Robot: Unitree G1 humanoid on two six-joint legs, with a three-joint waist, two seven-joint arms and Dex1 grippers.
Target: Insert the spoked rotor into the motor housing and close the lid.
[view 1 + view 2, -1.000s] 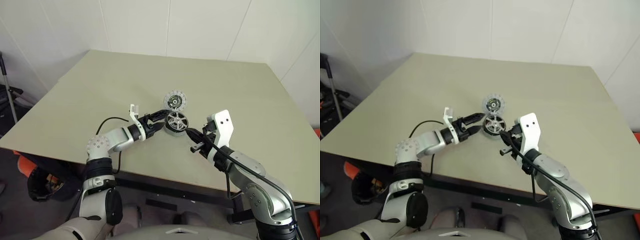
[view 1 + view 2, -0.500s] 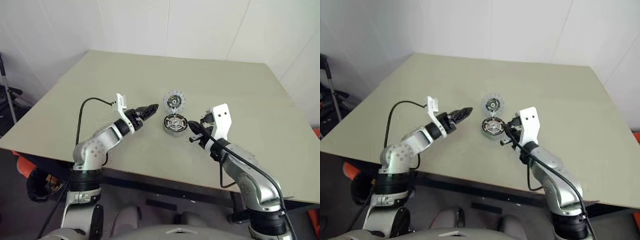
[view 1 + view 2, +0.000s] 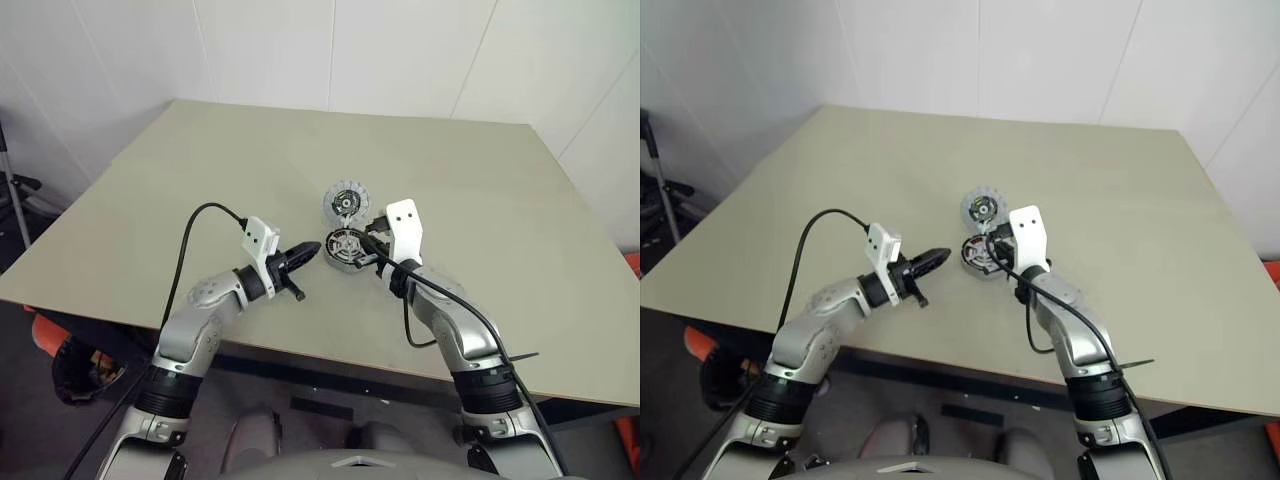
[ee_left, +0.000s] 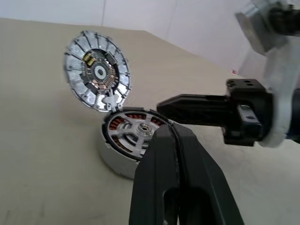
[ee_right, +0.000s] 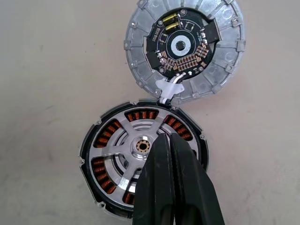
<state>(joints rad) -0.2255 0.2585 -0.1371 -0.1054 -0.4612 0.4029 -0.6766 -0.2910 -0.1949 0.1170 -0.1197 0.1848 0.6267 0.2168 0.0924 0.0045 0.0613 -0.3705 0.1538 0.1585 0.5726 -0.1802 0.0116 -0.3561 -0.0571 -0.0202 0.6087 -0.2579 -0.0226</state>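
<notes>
Spoked rotor inside motor housing; lid open.

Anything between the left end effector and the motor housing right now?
No. Head views show only bare table between left end effector and motor housing.

Both arms are reaching toward the frame's centre, converging from lower left and lower right. The left pincer and right pincer are both pressing their fingers together.
</notes>
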